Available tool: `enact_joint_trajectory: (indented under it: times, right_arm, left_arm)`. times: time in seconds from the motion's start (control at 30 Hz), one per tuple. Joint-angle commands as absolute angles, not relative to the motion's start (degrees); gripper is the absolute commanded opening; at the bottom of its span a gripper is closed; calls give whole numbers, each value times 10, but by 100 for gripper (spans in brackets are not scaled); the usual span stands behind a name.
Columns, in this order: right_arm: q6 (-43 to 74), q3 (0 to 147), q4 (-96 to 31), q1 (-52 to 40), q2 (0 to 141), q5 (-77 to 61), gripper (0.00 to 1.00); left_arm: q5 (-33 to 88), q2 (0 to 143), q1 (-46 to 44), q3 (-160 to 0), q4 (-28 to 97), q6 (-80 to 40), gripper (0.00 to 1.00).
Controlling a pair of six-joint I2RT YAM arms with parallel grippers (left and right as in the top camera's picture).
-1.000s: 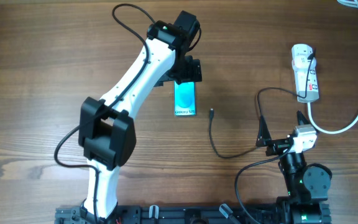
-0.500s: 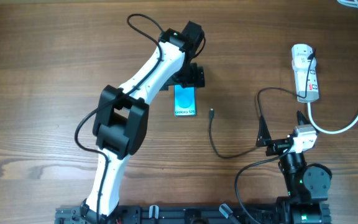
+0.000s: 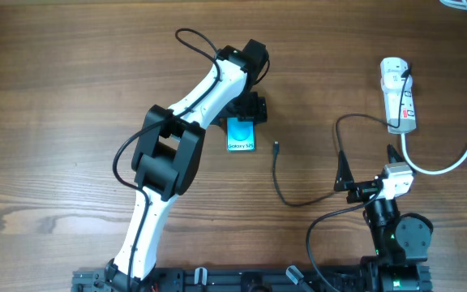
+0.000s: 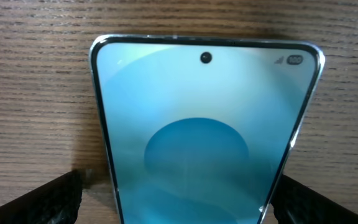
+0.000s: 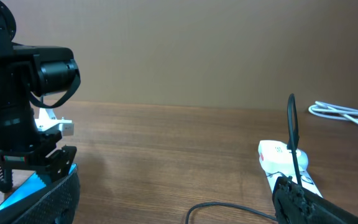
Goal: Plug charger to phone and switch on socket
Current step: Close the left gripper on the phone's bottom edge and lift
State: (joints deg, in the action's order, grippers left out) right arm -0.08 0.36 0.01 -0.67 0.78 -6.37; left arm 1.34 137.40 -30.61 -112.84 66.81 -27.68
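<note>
**A:** How many of each thing do we count?

**B:** One phone (image 3: 242,135), one charger (image 3: 278,174), one socket (image 3: 397,95) with its thick white cord (image 3: 452,162), and our two grippers, all over the wooden table (image 3: 55,81).

**A:** What differs from a second ago?

**B:** Our left arm has swung in. The left gripper (image 3: 246,109) now covers the phone's top end, where more of the screen showed before. The phone, charger, socket and right gripper (image 3: 369,166) have not shifted.

**A:** And our fingers?

**B:** The left fingers (image 4: 48,199) are spread wide, one on each side of the phone, and grip nothing. The phone's top edge lies just past the fingertips. The right fingers (image 5: 316,199) are spread too, and empty.

**A:** How does the phone look?

**B:** It lies flat with the screen up. The screen is teal-blue with a darker round shape and a camera hole by the top edge. There is a white strip of text at the end away from the left fingers. The charger's small tip lies just right of those fingers, beside the phone and apart from it. The cable curls back past our right fingers to its black plug, which is seated in the socket beyond them.
</note>
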Motion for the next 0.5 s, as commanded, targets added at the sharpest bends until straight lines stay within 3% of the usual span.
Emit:
enact_joint_trajectory:
  times: [0.0, 0.27, 0.37, 0.47]
  right_arm:
    - [4, 3, 3, -9, 4, -58, 100]
    - [4, 3, 3, -9, 4, -58, 100]
    - [4, 3, 3, -9, 4, -58, 100]
    - [4, 3, 3, -9, 4, -58, 100]
  left_arm:
    - [10, 1390, -315, -1124, 663, -270, 100]
    - [23, 1390, -318, -1124, 666, -275, 99]
    - [23, 1390, -318, -1124, 666, -275, 90]
    - [23, 1390, -318, -1124, 667, -275, 89]
